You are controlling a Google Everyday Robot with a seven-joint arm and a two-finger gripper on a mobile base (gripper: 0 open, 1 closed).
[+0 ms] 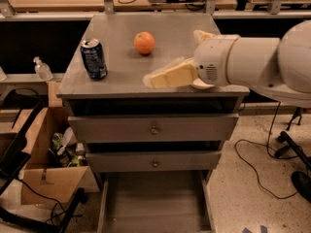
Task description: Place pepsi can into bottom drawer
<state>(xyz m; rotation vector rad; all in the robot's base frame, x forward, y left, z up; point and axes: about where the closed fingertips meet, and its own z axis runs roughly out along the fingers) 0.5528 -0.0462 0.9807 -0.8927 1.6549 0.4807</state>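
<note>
The pepsi can (94, 58), dark blue with a silver top, stands upright near the front left of the grey cabinet top (116, 84). My gripper (163, 77), cream-coloured on a big white arm, hovers over the front middle of the top, to the right of the can and apart from it. It holds nothing that I can see. The bottom drawer (154, 203) is pulled out below, a shallow grey tray with nothing in it.
An orange (144, 42) lies on the top behind the gripper. Two shut drawers with round knobs (154, 129) sit above the open one. A cardboard box (46, 178) and a plastic bottle (42, 69) are on the left, cables (257, 174) on the floor at right.
</note>
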